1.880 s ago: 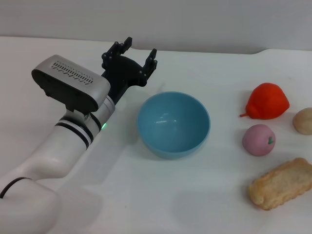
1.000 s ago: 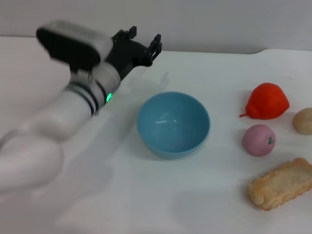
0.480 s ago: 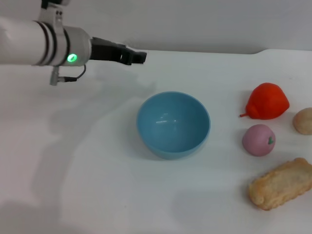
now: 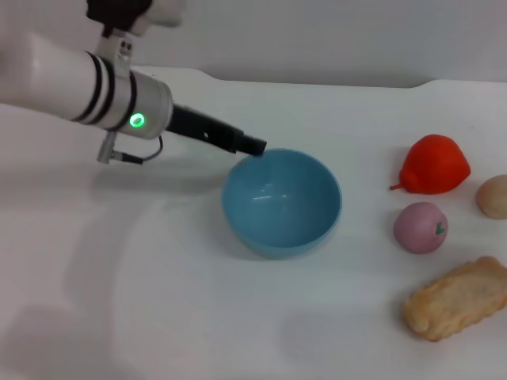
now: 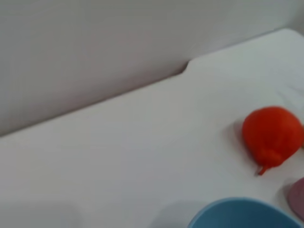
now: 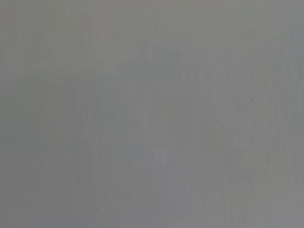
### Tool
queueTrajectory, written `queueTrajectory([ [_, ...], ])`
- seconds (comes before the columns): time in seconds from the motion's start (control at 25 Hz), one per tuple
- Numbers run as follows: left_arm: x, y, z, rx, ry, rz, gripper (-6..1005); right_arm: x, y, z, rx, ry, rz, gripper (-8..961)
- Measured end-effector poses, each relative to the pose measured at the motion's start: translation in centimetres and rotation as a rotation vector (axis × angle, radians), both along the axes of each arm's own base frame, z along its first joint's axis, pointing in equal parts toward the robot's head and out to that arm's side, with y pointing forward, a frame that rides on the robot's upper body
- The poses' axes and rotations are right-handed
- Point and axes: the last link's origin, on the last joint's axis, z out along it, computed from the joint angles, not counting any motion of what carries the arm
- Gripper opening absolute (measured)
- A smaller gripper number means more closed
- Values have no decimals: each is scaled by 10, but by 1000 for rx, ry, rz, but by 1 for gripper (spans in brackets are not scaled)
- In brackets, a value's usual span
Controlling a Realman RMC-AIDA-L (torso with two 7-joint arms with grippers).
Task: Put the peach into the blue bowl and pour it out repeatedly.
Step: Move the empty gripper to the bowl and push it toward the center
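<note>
A bare lab-style test bench: plain white table [image 4: 158, 301], blank grey wall [image 4: 333, 36], toy foods.

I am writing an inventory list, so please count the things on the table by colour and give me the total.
Blue: 1, the blue bowl
Pink: 1, the peach
Red-orange: 1, the pointed fruit
Beige: 2, the round ball and the bread-like piece
Total: 5

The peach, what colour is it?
Pale pink with a small green mark; the peach shows best in the head view.
</note>
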Motion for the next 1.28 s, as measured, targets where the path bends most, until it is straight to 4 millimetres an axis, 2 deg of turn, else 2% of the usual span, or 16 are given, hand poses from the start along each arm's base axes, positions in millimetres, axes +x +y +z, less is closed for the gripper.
queueTrajectory([
  [0.44, -22, 10, -19, 3, 57, 25, 606, 2, -2, -1, -2, 0, -6, 575],
  [0.72, -31, 4, -28, -40, 75, 47, 605, 0, 0, 0, 0, 0, -2, 575],
  [1.28, -44, 4, -37, -20, 92, 89, 606, -2, 2, -3, -13, -1, 1, 575],
])
